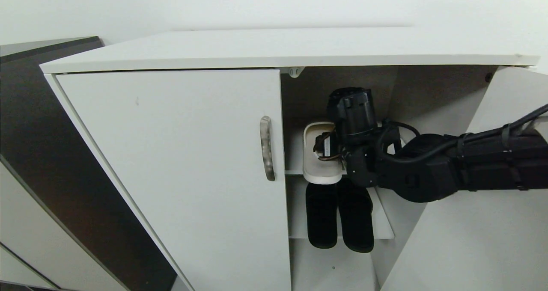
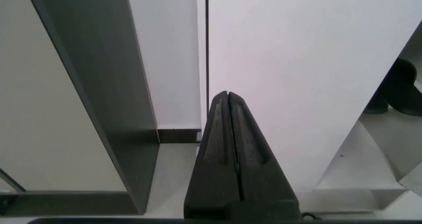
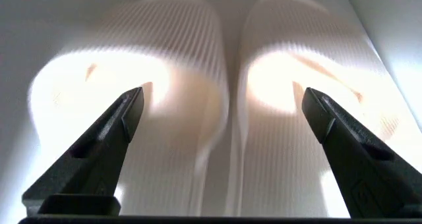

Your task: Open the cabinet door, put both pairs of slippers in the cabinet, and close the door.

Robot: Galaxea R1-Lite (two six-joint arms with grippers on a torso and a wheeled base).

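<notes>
Black slippers [image 1: 338,216]: on lower shelf [image 1: 383,229], overhanging front edge, stowed.
White slippers [image 1: 319,171]: on upper shelf [image 1: 293,171]. My right gripper [image 3: 222,95] is near them, jaws apart.
Left gripper [image 2: 227,95]: jaws together.
Door [image 1: 471,239]: open, closing not yet done.

The white cabinet [image 1: 274,47] has its left door [image 1: 171,175] shut, a metal handle [image 1: 267,147] upright near that door's inner edge, and its right door [image 1: 492,197] swung open. A pair of white slippers [image 1: 319,167], ribbed, lies side by side on the upper shelf [image 1: 293,162], heels past its front edge. A pair of black slippers [image 1: 340,216] lies side by side on the lower shelf [image 1: 383,227], overhanging its front edge.
</notes>
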